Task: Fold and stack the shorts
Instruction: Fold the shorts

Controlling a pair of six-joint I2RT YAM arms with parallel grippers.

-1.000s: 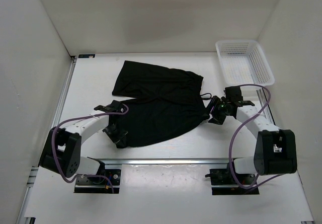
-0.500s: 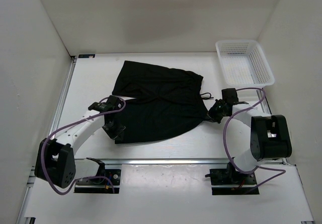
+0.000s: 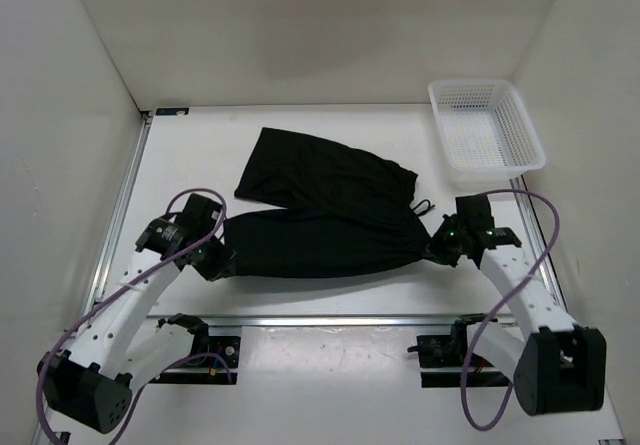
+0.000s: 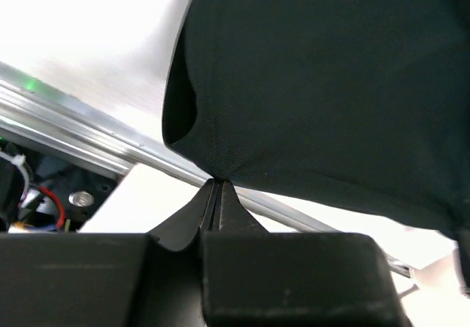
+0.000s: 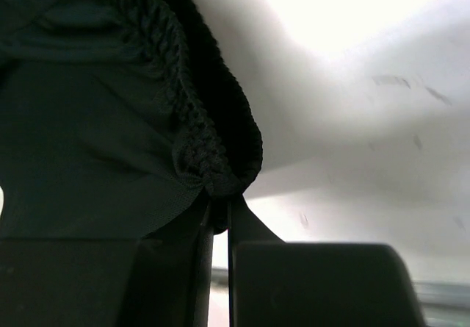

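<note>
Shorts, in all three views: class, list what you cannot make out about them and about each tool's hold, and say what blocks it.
- Top view: where the left tool and right tool meet the shorts; black on black, too small.
- Top view: ends of the drawstring; too small.
- Left wrist view: most of the shorts; cut off by the frame edges.
- Right wrist view: the background behind the waistband; washed-out blur.

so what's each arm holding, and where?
Both hold the shorts: left jaws pinch a leg hem, right jaws pinch the gathered waistband.
</note>
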